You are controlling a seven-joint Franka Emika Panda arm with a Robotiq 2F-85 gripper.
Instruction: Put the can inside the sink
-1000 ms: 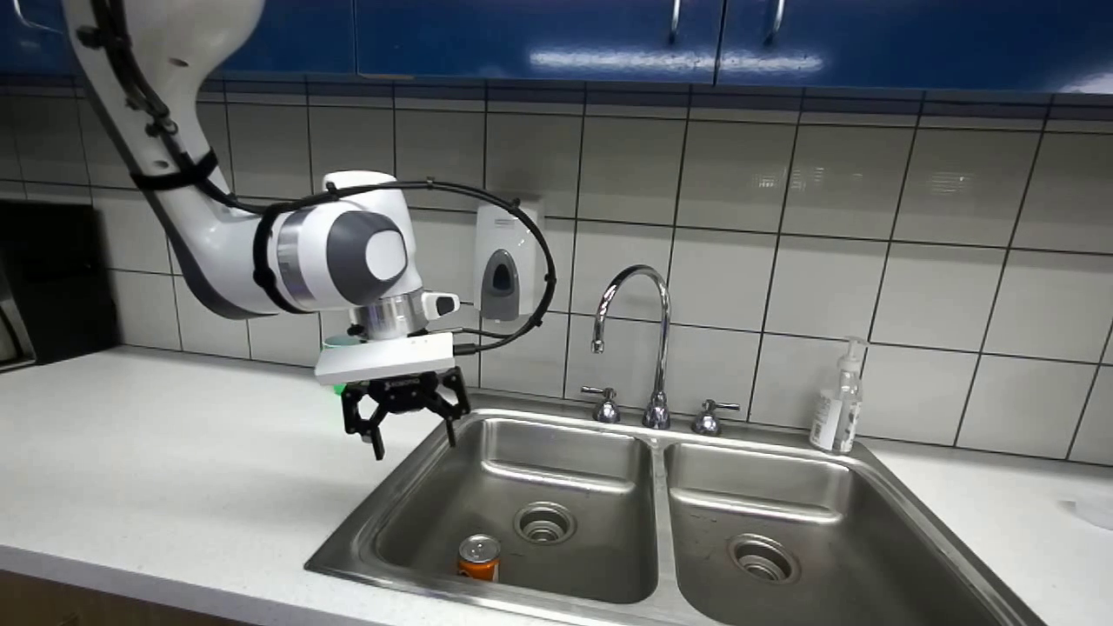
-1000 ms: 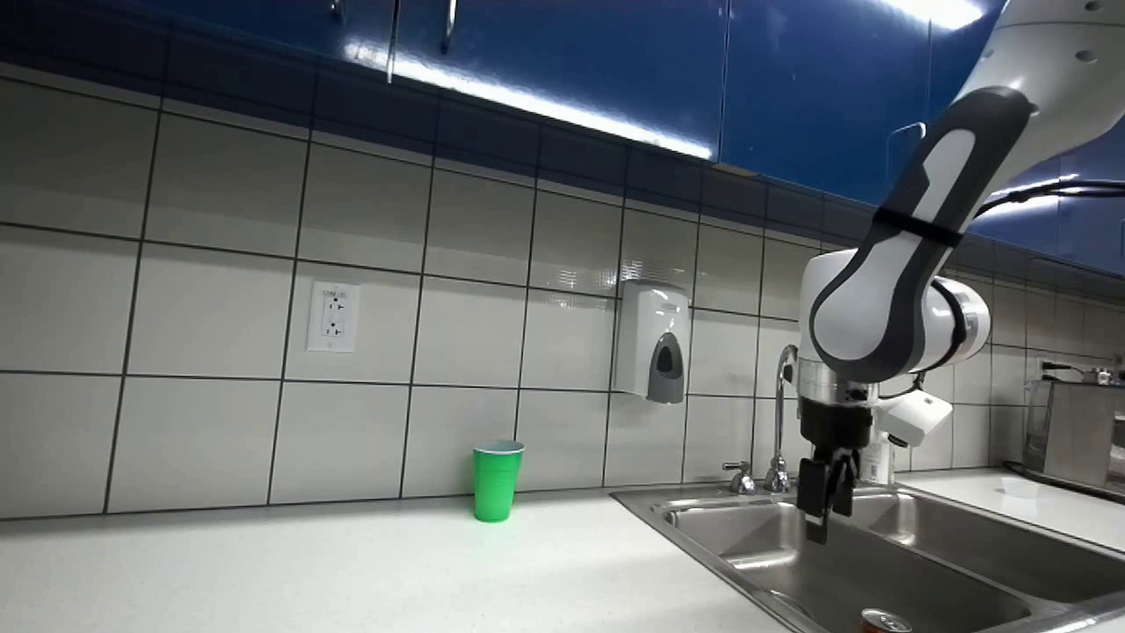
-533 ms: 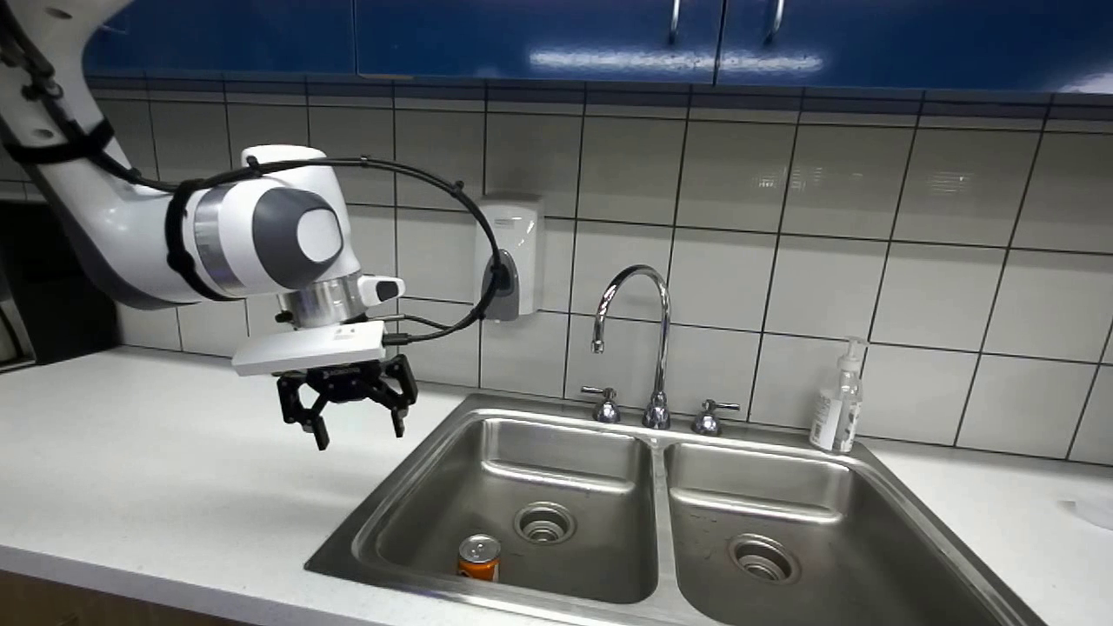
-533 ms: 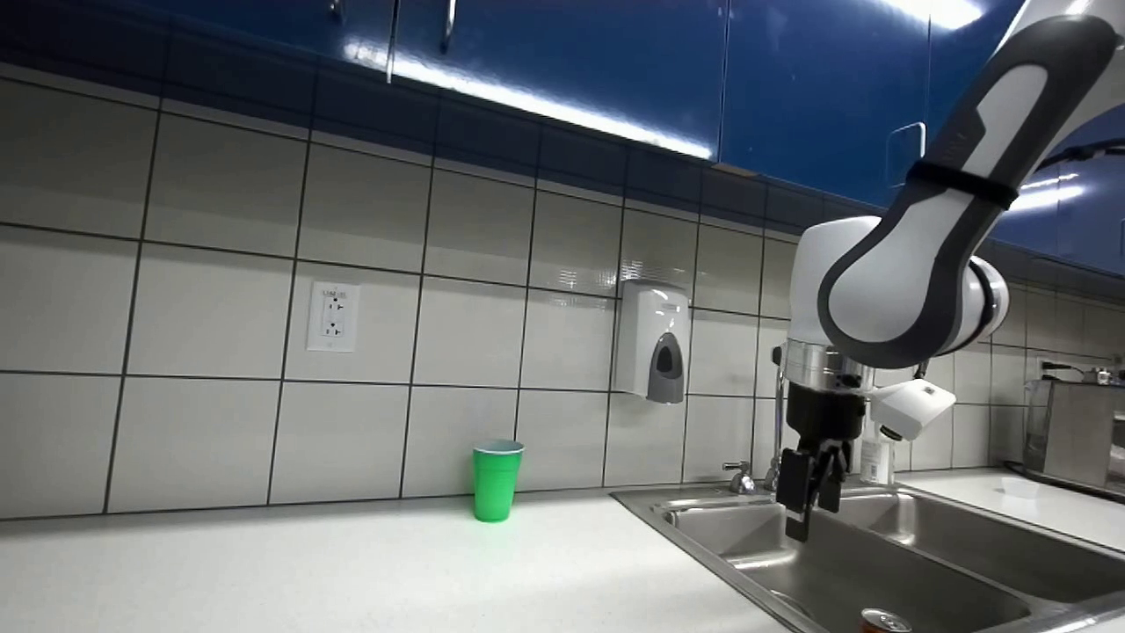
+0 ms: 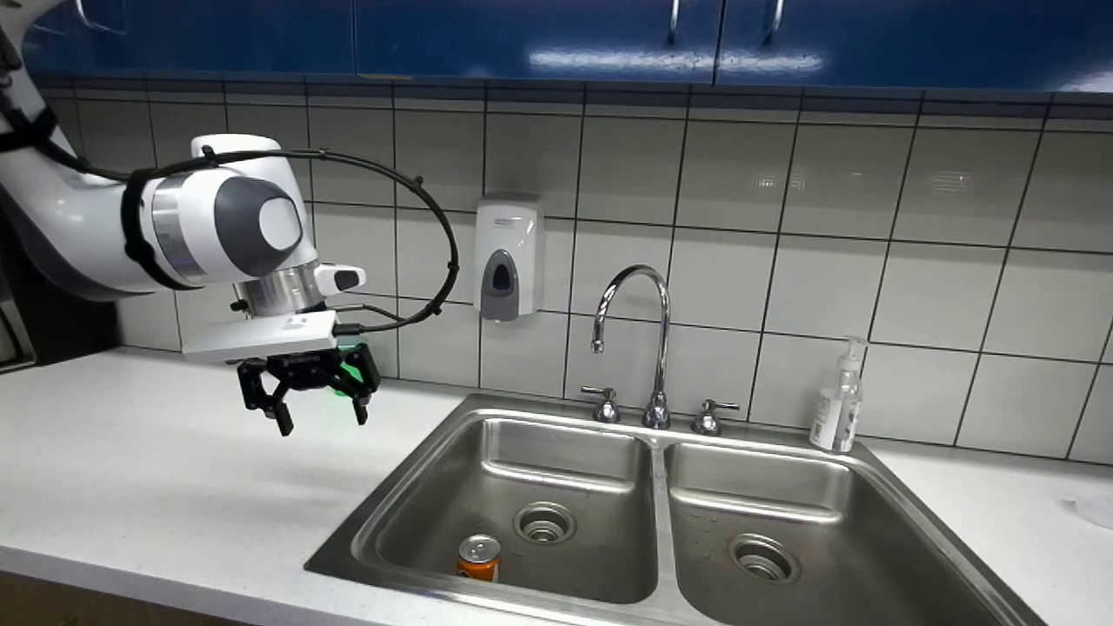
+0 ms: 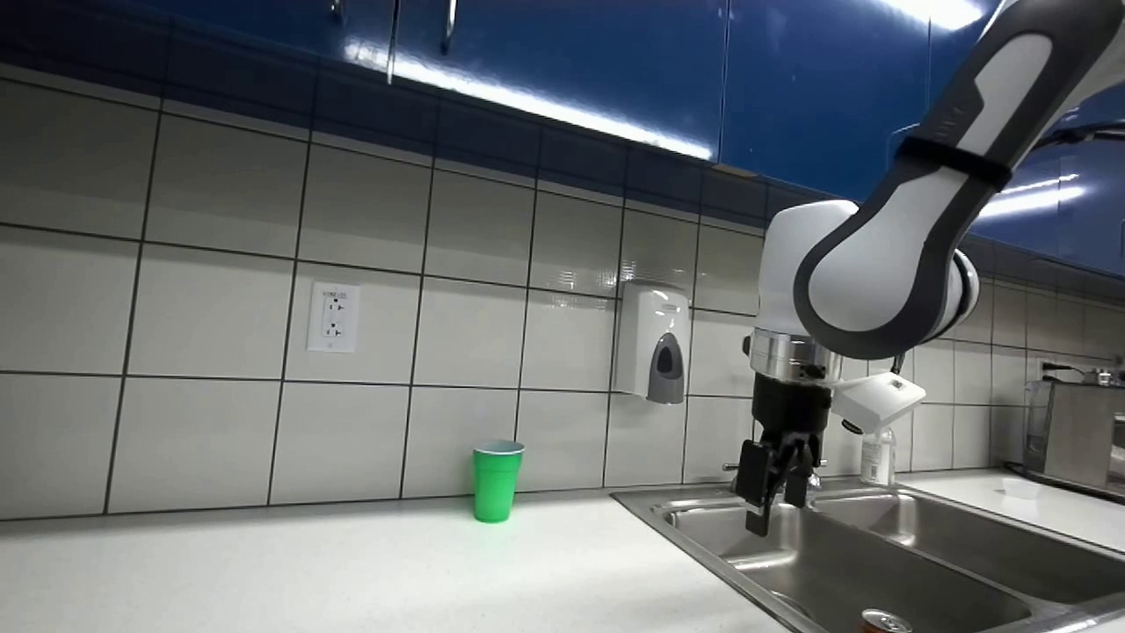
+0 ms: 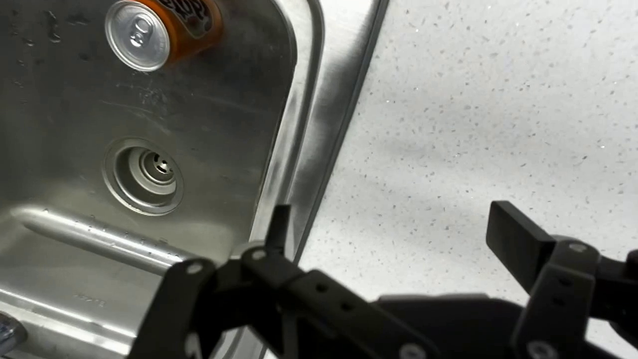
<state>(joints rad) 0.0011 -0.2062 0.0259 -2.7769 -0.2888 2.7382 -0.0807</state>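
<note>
The orange can stands upright inside the near left part of the sink's left basin. Its silvery top also shows at the bottom edge of an exterior view, and the can shows at the top left of the wrist view. The sink also shows in the wrist view. My gripper is open with nothing between its fingers. It hangs above the white counter left of the sink, apart from the can. In the wrist view the fingers are wide apart over the counter and the sink's edge.
A green cup stands on the counter near the wall. A chrome tap rises behind the sink. A soap dispenser hangs on the tiles. A clear pump bottle stands at the back right corner of the sink. Blue cabinets hang overhead.
My open gripper has moved left and slightly up, from above the sink's left edge to above the counter. The can has stayed in the basin.
</note>
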